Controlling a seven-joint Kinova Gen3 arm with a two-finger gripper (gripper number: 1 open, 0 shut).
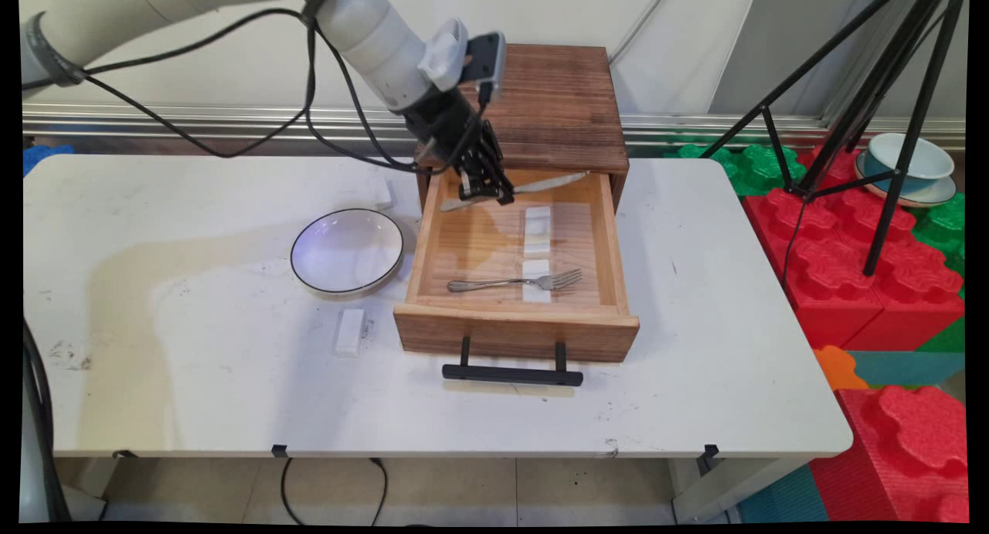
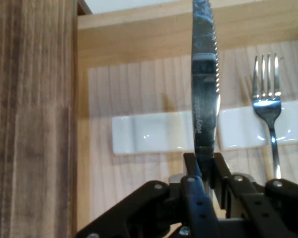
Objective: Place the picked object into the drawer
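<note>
knife (image 2: pixel 204 89) (level) in end effector (image 1: pixel 485 193), blade rightward.

Silver knife (image 2: pixel 204 99), black-rimmed white plate (image 1: pixel 347 250)

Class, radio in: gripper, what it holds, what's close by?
Gripper shut on knife, over open drawer. Fork and two white rests below.

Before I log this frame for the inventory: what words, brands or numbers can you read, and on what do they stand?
Knife blade, held in the gripper over the open drawer: stamped lettering runs along it, beginning perhaps "Roy", too blurred to read for sure.
Fork, plate, white rests, drawer handle: no lettering visible.
</note>
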